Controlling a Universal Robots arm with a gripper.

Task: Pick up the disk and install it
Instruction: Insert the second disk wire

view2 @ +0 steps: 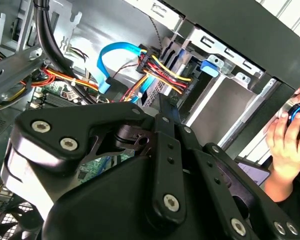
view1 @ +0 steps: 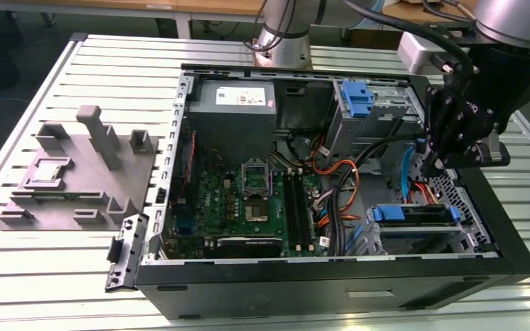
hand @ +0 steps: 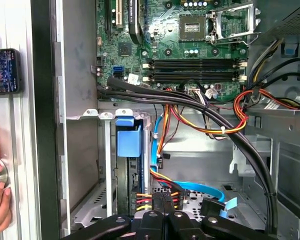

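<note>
Inside the open computer case (view1: 339,272), the disk (view1: 414,214) is seated in the drive cage at the exterior view's right, its blue frame showing. Just above it the end effector (view1: 451,160) is held; it is closed.

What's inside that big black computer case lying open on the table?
Inside the computer case: a green motherboard, a grey power supply box, coloured cables and the blue-framed disk in its bay. The gripper hides what lies behind it.
</note>
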